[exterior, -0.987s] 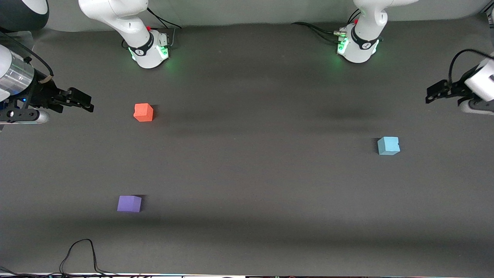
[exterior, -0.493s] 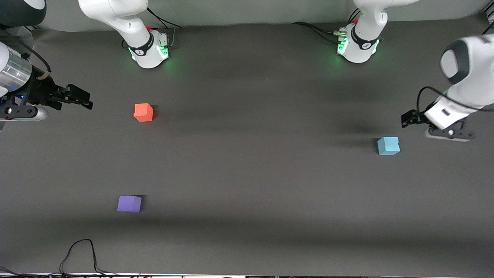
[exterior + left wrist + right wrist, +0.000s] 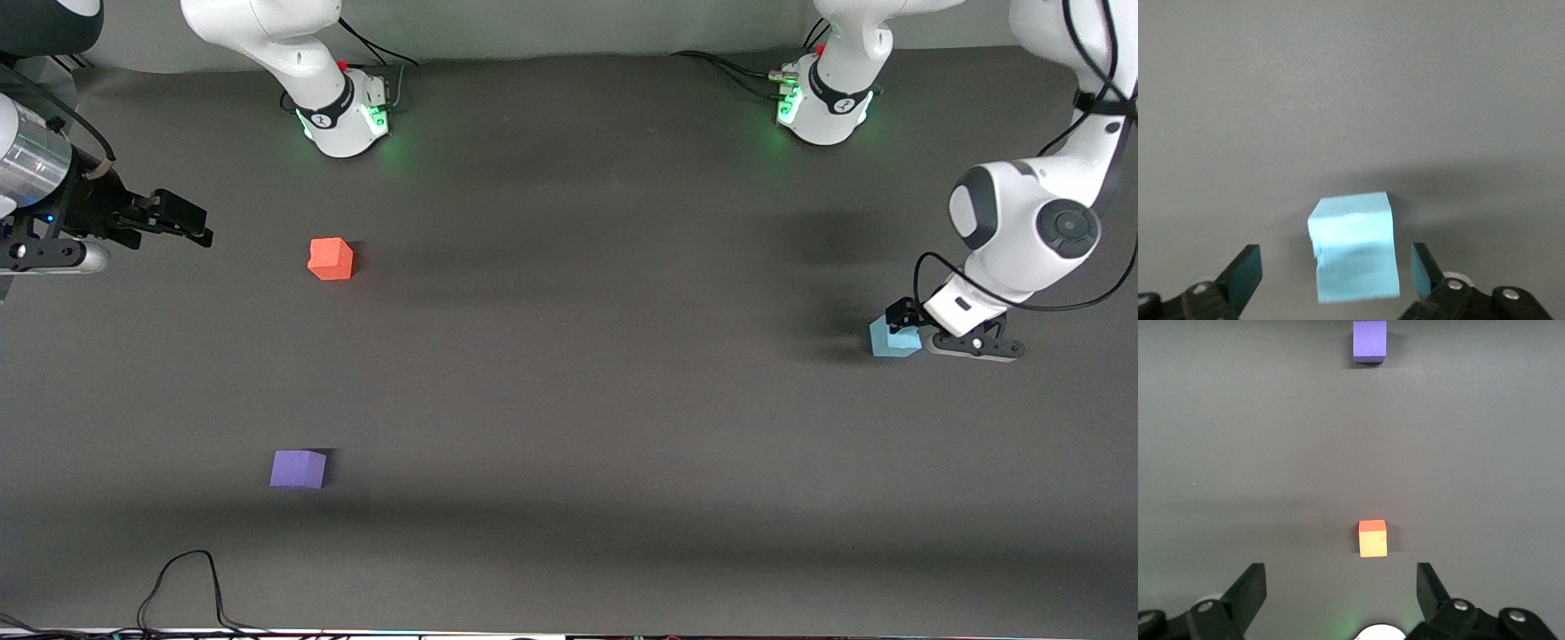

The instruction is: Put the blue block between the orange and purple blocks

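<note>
Swinging in, my left gripper point(image 3: 1337, 277) now descends toward the blue block point(image 3: 889, 338), fingers spread, ready to pinch; right gripper point(image 3: 182, 222) waits open.

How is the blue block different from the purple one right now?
The blue block is light sky-blue; the purple block is violet. The blue block lies toward the left arm's end of the table, the purple block toward the right arm's end, nearer the front camera. The left end effector is open above the blue block; nothing is near the purple block. Both are small matte cubes of similar size, resting on the table.
</note>
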